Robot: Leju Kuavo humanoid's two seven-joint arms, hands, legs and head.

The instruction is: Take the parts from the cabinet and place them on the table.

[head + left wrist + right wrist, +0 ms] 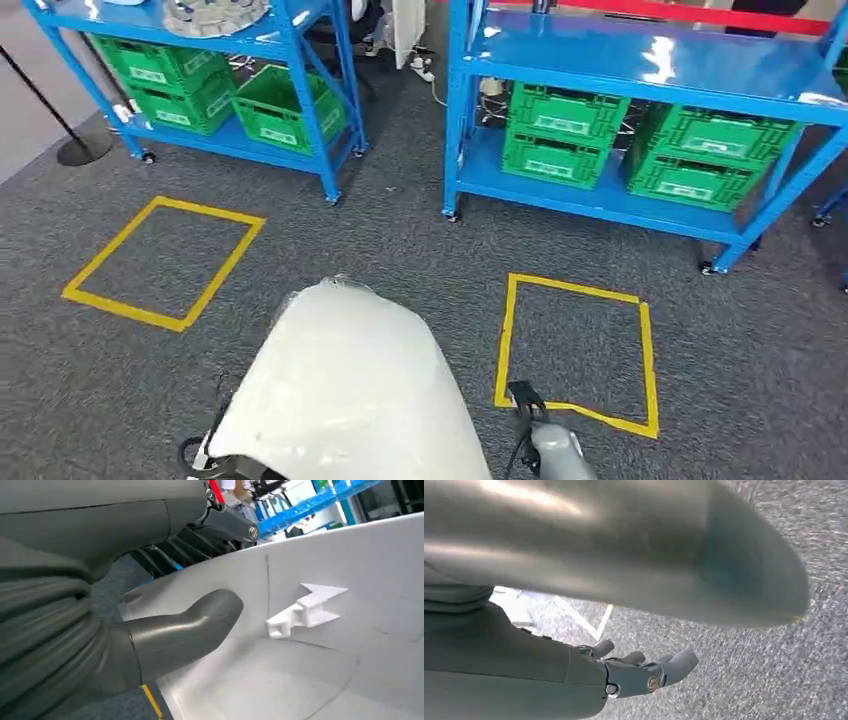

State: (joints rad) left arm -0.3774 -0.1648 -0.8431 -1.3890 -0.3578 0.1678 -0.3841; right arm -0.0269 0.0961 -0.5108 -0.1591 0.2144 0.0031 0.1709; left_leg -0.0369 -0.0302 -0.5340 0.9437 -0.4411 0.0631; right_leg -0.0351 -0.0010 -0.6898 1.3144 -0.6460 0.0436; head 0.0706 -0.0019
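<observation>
A large white curved shell part (345,390) hangs low in front of me in the head view, over grey carpet. My left hand (150,610) grips it at its edge: the thick grey thumb (200,622) presses on the part's (340,675) inner face near a small white moulded bracket (305,610), with the dark fingers (192,540) on the other side. My right hand (639,672) hangs beside me over the carpet, fingers stretched out and apart, nothing in it. Its forearm (550,445) shows at the bottom of the head view.
Two blue racks stand ahead, left (310,90) and right (620,55), with green crates (565,130) on their lower shelves. A round grey part (215,15) lies on top of the left rack. Yellow tape squares (165,260) (580,350) mark the carpet. A stanchion base (85,150) stands far left.
</observation>
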